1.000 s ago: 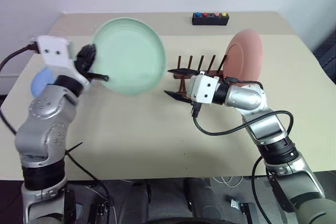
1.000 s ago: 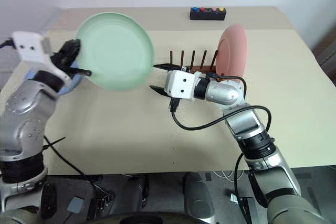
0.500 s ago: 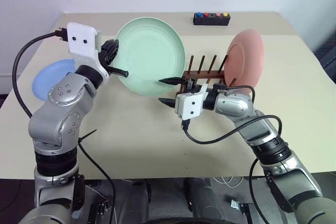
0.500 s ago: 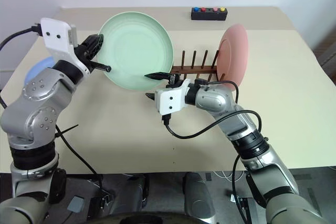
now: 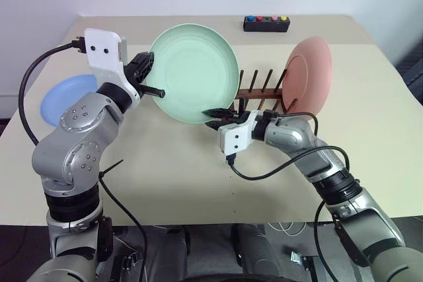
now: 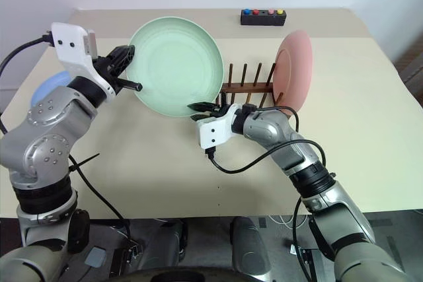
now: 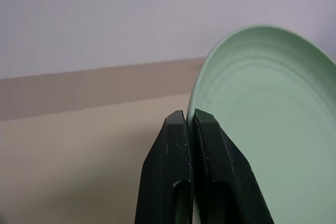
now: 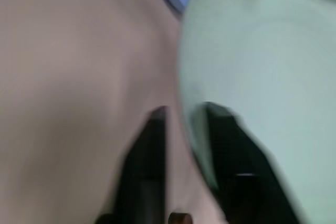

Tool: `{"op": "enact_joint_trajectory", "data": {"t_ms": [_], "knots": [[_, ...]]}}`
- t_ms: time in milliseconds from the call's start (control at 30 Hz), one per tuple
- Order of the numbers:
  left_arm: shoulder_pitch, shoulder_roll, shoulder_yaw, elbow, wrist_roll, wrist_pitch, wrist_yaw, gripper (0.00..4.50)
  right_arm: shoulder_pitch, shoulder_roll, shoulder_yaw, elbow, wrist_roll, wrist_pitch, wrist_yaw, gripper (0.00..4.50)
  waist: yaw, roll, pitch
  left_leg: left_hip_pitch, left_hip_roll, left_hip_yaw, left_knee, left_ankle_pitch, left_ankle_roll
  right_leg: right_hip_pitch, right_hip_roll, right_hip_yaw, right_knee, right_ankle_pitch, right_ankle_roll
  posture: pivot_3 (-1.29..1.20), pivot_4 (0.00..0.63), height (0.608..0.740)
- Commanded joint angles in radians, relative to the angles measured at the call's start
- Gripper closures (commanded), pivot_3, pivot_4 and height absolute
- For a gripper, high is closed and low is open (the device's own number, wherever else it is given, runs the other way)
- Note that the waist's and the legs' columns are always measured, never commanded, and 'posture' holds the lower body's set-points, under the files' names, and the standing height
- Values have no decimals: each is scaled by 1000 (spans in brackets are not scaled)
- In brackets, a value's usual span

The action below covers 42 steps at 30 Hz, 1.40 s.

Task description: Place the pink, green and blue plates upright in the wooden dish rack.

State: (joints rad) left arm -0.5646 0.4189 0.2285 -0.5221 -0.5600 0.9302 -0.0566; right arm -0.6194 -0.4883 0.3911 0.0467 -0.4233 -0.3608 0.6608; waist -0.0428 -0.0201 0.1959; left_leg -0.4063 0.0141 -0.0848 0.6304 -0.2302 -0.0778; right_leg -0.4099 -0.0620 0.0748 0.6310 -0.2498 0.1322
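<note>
- The right hand (image 5: 213, 118) is reaching in low over the bench (image 5: 172, 176) and is clenching on the lower rim of the green plate (image 5: 195, 70); in its wrist view one finger is sitting on each side of that rim.
- The left hand (image 5: 157, 84) is gripping the opposite edge of the same plate, its fingers (image 7: 178, 145) pinched tight on the rim, so the plate is hanging in the air between both hands, tilted nearly upright and facing the robot.
- The green plate is hovering just beside the near-left end of the wooden dish rack (image 5: 258, 90), not yet in any slot; this looks like a hand-over or a shared carry towards the rack.
- The pink plate (image 5: 310, 74) is already standing upright at the right end of the rack, leaning between the pegs, so that part of the task appears done.
- The blue plate (image 5: 63, 97) is lying flat on the bench at the far left, well apart from the rack and untouched.
- Judging from this, one plate of three is racked; the green one is under way, and the blue one is left to fetch.
- A black box with coloured buttons (image 5: 266, 23) is sitting at the far edge of the bench.
</note>
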Motion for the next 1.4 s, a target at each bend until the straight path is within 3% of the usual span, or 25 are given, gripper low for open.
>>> {"op": "enact_joint_trajectory", "data": {"t_ms": [33,200,333,533,667,767,867,1100,1400], "knots": [[-20,-3,30,-44,-15,-3,2,4500,-23,11,-14,-5,-1,-14,-26,4435,0,0,0,0,0,0,0,0,0,0,0,0,0,0,0,0,150,730],[-21,-15,42,-38,-28,-3,5,4500,-24,12,-15,-5,-16,-23,-38,4435,0,0,0,0,0,0,0,0,0,0,0,0,0,0,0,0,150,730],[-42,-70,114,-38,-96,-73,1,3149,-35,13,-24,-3,-46,-46,-82,4500,1,0,0,0,0,0,0,0,0,0,0,0,0,0,0,0,150,730],[-82,-118,230,-38,-174,-216,14,57,-50,11,-32,-4,-40,-76,-124,4500,1,-1,0,0,0,0,0,0,0,0,0,0,0,0,0,0,150,730],[-87,-85,294,5,-171,-280,40,22,-60,14,-54,-9,-4,-91,-137,4500,0,-1,0,0,0,0,0,0,0,0,0,0,0,0,0,0,150,730],[-43,-22,369,45,-188,-323,-2,22,-61,42,-123,-59,181,-37,-100,4500,-2,-1,0,0,0,0,0,0,0,0,0,0,0,0,0,0,150,730],[22,20,368,62,-186,-333,-42,22,-61,63,-184,-114,337,42,-62,4500,0,-1,0,0,0,0,0,0,0,0,0,0,0,0,0,0,150,730],[175,-7,273,64,-184,-353,-111,22,-54,69,-366,-276,763,390,-3,4500,10,-1,0,0,0,-1,1,0,0,2,0,0,0,0,0,0,150,730],[235,-92,123,50,-157,-368,-112,22,29,21,-619,-375,1176,793,-81,4500,8,-1,0,0,0,-1,1,0,0,2,0,0,0,0,-1,0,150,730]]}}
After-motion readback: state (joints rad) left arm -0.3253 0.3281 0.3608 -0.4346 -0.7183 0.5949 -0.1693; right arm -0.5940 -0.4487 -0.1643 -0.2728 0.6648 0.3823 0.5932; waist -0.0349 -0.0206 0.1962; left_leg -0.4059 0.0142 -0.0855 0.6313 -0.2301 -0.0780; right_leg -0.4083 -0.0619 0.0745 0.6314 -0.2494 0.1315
